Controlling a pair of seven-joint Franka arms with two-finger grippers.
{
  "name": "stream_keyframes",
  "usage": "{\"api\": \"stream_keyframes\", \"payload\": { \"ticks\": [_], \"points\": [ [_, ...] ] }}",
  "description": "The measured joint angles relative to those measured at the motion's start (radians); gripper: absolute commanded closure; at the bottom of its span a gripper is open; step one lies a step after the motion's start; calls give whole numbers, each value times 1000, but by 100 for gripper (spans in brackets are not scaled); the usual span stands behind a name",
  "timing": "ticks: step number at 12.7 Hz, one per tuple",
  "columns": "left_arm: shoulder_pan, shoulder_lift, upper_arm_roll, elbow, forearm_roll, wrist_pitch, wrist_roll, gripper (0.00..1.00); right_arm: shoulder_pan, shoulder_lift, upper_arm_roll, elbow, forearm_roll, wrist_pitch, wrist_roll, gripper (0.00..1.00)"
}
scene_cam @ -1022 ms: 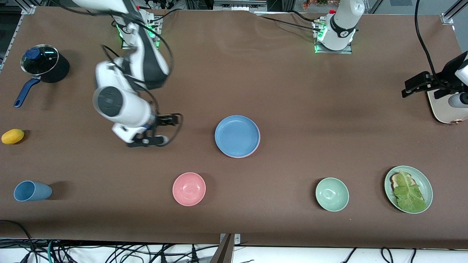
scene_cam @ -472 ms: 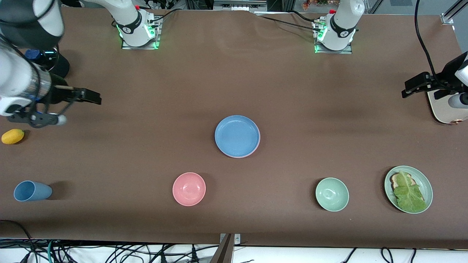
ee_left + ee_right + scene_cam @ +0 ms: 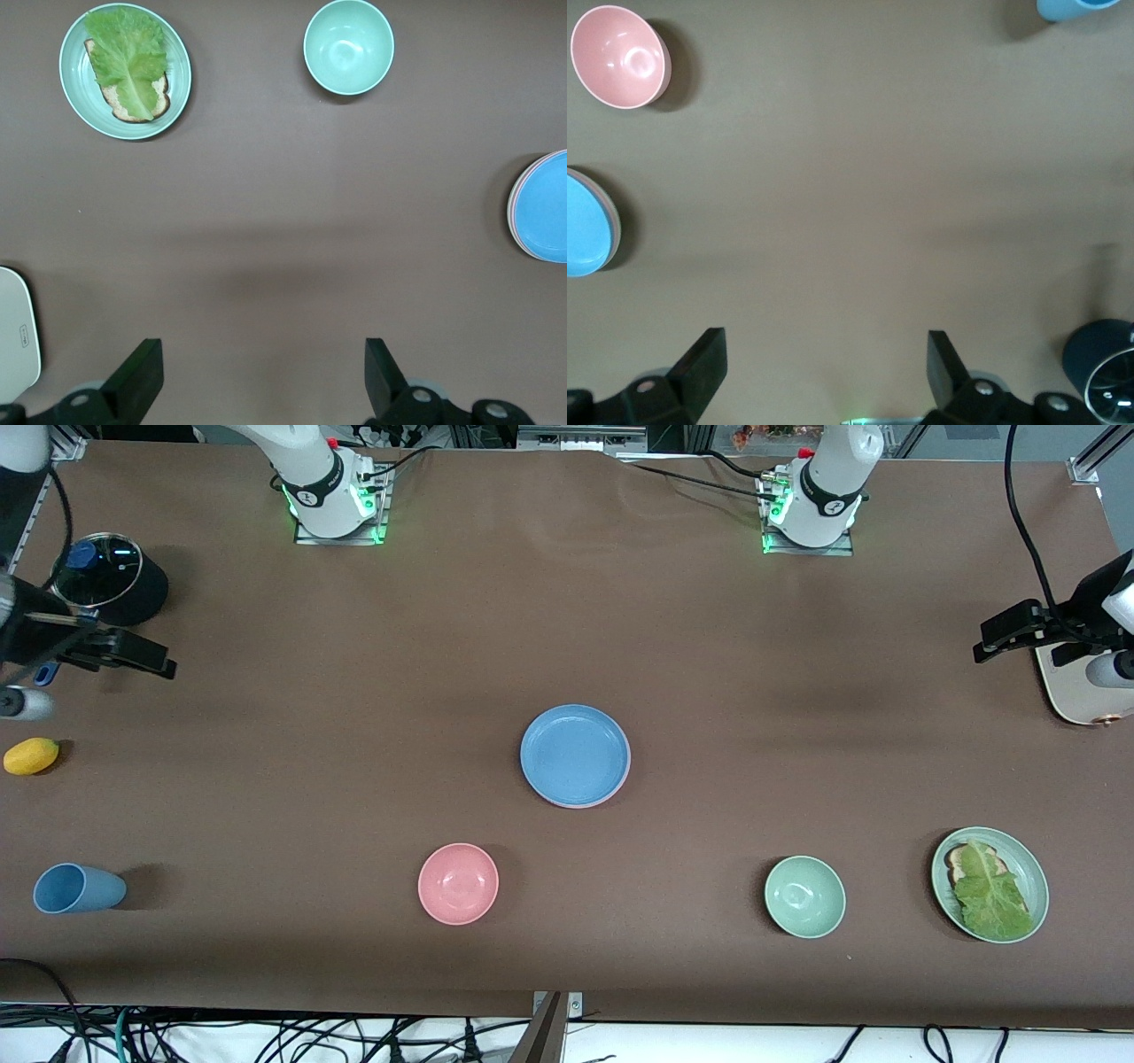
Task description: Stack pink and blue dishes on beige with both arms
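Note:
The blue dish point(image 3: 575, 755) lies on top of a stack in the middle of the table. A thin pink rim point(image 3: 625, 778) shows under it, also in the left wrist view at the stack's edge point(image 3: 513, 205). The beige dish is hidden beneath them. My right gripper point(image 3: 151, 660) hangs open and empty over the table beside the pot, at the right arm's end; its fingers point(image 3: 704, 363) frame bare tabletop. At the left arm's end my left gripper point(image 3: 988, 642) hangs open and empty beside the toaster, fingers point(image 3: 142, 372) wide apart.
A lidded dark pot point(image 3: 106, 577), a yellow fruit point(image 3: 31, 755) and a blue cup on its side point(image 3: 78, 888) sit at the right arm's end. A pink bowl point(image 3: 458, 883), a green bowl point(image 3: 804, 896), a green plate point(image 3: 1028, 859) with bread and lettuce, and a cream toaster point(image 3: 1076, 691) also stand here.
The right arm has swung away from the table's middle, out to the right arm's end near the pot, gripper still open. The left arm and the dishes have not moved.

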Motion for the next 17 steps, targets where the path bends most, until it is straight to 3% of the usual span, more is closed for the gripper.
{"api": "stream_keyframes", "payload": {
  "ticks": [3, 5, 8, 10, 17],
  "points": [
    [0, 0, 0, 0, 0, 0, 0, 0, -218, -120, 293, -133, -135, 41, 25, 0],
    [0, 1, 0, 1, 0, 0, 0, 0, -245, -231, 360, -285, -155, 133, 67, 0],
    [0, 1, 0, 1, 0, 0, 0, 0, -240, -312, 317, -409, -156, 193, 71, 0],
    [0, 2, 0, 1, 0, 0, 0, 0, -245, -308, 295, -417, -156, 205, 69, 0],
    [1, 2, 0, 1, -3, 0, 0, 0, -249, -303, 304, -417, -156, 213, 69, 0]
  ]
}}
